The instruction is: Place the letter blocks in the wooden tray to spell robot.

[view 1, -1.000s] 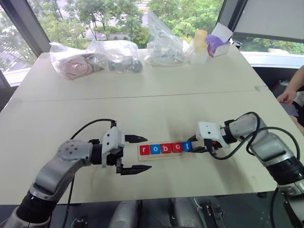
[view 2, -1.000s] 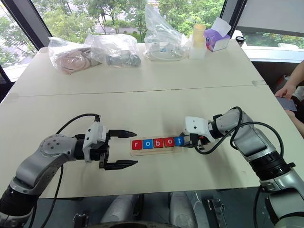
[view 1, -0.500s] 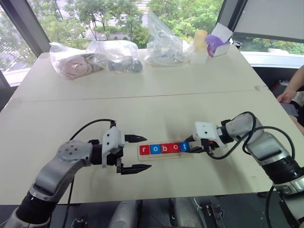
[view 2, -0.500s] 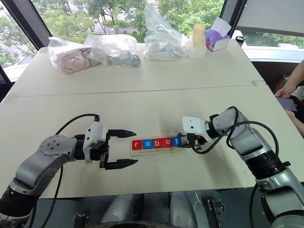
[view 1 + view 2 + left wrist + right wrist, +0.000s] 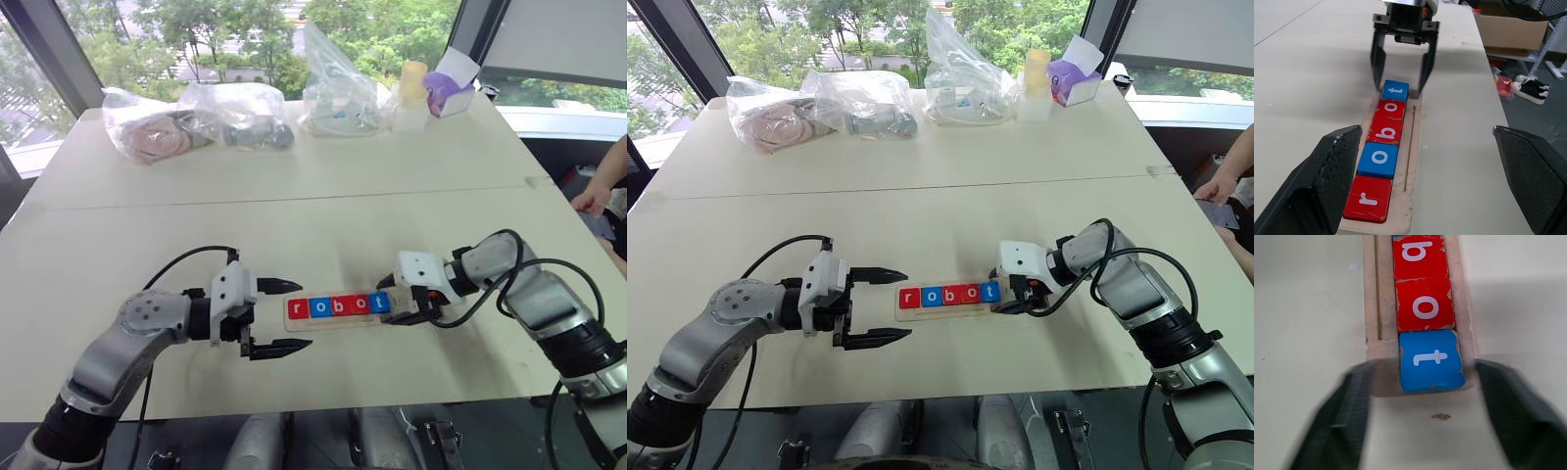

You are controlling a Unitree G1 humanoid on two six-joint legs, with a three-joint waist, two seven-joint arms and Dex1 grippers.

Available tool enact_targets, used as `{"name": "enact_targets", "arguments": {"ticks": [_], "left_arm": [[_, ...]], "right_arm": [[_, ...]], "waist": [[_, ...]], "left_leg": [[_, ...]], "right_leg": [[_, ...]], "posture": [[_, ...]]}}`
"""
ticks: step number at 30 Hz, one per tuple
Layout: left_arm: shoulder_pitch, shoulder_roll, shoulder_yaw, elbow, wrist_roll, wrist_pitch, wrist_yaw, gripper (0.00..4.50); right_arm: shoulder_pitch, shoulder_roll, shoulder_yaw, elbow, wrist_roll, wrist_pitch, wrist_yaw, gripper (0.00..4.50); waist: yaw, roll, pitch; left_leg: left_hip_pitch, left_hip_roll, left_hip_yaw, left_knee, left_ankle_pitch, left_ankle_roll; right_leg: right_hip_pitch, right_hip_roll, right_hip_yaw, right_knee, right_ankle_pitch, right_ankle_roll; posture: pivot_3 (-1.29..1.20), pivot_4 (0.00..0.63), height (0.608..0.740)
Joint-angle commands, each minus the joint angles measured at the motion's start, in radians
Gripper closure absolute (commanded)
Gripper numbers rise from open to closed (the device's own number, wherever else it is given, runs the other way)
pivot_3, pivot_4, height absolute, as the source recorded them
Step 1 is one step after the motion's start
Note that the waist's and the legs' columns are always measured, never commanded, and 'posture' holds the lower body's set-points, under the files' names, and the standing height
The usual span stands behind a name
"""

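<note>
The wooden tray (image 5: 335,319) lies near the table's front edge. Five letter blocks sit in it in a row: red r (image 5: 1368,198), blue o (image 5: 1378,159), red b (image 5: 1386,129), red o (image 5: 1391,108) and blue t (image 5: 1431,360), spelling robot. My right gripper (image 5: 388,304) is open at the tray's right end. Its fingers (image 5: 1347,416) stand on either side of the t block, with gaps to it. My left gripper (image 5: 306,314) is open at the tray's left end, holding nothing.
Several clear plastic bags (image 5: 235,116) lie along the table's far edge, with a yellow-capped bottle (image 5: 411,96) and a purple box (image 5: 449,88). A person's hand (image 5: 594,199) rests at the far right. The table's front edge (image 5: 323,406) runs just below the tray.
My right gripper was shut at the t block and now stands open around it, having edged slightly toward the tray. The left arm has not moved.
</note>
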Motion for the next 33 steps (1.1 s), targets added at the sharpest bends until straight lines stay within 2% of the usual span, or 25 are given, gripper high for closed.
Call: {"name": "enact_targets", "arguments": {"ticks": [1, 7, 14, 22, 33], "left_arm": [[-0.002, -0.001, 0.026, -0.037, -0.011, -0.014, 0.002, 0.00], [-0.003, 0.000, 0.026, -0.035, -0.012, -0.014, 0.000, 0.00], [-0.010, -0.002, 0.022, -0.031, -0.012, -0.013, -0.002, 0.00], [-0.014, -0.001, 0.022, -0.026, -0.011, -0.015, -0.007, 0.00], [-0.003, 0.006, 0.027, -0.036, -0.012, -0.012, -0.007, 0.00]], "right_arm": [[-0.019, 0.001, -0.006, -0.043, 0.006, 0.008, 0.003, 0.03], [-0.057, -0.026, -0.060, -0.015, 0.016, 0.016, -0.011, 0.03], [-0.083, -0.056, -0.075, 0.096, -0.019, -0.063, -0.028, 0.03], [-0.099, -0.020, -0.071, 0.146, -0.032, -0.104, -0.055, 0.03], [-0.098, 0.019, -0.061, 0.111, -0.029, -0.082, -0.055, 0.03]], "waist": [[0.000, 0.000, 0.000], [0.000, 0.000, 0.000], [0.000, 0.000, 0.000], [-0.002, 0.000, 0.000], [-0.002, 0.000, 0.000]], "left_leg": [[0.000, 0.000, 0.000, 0.000, 0.000, 0.000], [0.000, 0.000, 0.000, 0.000, 0.000, 0.000], [0.000, 0.000, 0.000, 0.000, 0.000, 0.000], [0.000, 0.000, 0.000, 0.000, 0.000, 0.000], [0.000, 0.000, 0.000, 0.000, 0.000, 0.000]], "right_leg": [[0.000, 0.000, 0.000, 0.000, 0.000, 0.000], [0.000, 0.000, 0.000, 0.000, 0.000, 0.000], [0.000, 0.000, 0.000, 0.000, 0.000, 0.000], [-0.001, 0.000, 0.000, 0.001, 0.000, 0.000], [-0.001, 0.000, 0.000, 0.001, 0.000, 0.000]], "posture": [[0.00, 0.150, 0.740], [0.00, 0.150, 0.740], [0.00, 0.150, 0.740], [0.00, 0.150, 0.740], [0.00, 0.150, 0.740]]}}
